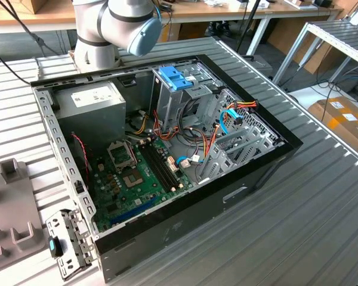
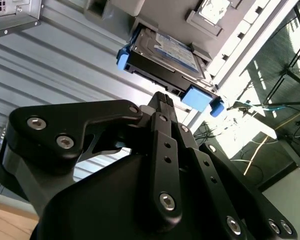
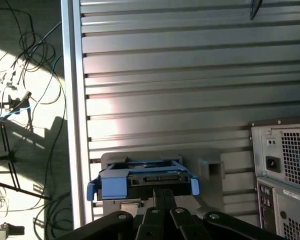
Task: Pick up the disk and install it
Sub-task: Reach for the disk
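My gripper (image 2: 162, 95) hovers just beside the disk (image 2: 175, 50), fingers (image 2: 166, 130) together. Stiff, dense, fragile: I'd grip its blue rails (image 2: 200, 97).

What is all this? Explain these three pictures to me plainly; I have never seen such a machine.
The exterior view is taken from off the machine. It shows a grey robot arm at the far side of an open computer case, which sits on a ribbed metal table. The two wrist views come from cameras riding on the arm, looking past its black gripper. Both show the disk, a silver hard drive with blue side rails, standing upright in a grey holder on a ribbed surface. The gripper's tip is right at the disk's near edge. It does not have hold of the disk.
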`<state>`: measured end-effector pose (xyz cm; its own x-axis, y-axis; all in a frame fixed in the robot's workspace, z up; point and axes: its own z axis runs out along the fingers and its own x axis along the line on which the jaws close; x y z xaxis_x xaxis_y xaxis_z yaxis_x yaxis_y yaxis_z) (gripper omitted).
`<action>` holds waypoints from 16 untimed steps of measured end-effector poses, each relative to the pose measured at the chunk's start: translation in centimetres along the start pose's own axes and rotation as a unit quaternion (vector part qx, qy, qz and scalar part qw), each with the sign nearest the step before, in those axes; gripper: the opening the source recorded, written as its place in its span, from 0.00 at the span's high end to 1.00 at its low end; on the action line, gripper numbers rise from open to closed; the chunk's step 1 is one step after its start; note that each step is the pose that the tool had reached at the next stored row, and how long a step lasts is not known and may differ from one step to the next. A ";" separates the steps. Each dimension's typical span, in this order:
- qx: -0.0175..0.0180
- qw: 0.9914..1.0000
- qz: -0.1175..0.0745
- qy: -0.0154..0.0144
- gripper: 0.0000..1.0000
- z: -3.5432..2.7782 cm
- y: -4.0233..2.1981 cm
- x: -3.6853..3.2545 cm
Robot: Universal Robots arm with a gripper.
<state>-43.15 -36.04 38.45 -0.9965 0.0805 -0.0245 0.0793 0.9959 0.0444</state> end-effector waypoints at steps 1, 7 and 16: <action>0.000 1.000 0.000 0.000 0.89 0.01 0.06 0.26; 0.000 1.000 0.000 0.000 0.89 0.02 0.11 0.68; 0.002 1.000 0.001 0.028 0.89 0.07 0.11 0.69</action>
<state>-43.82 -35.87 38.37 -0.9963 0.0805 0.0310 0.0817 0.9959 0.0399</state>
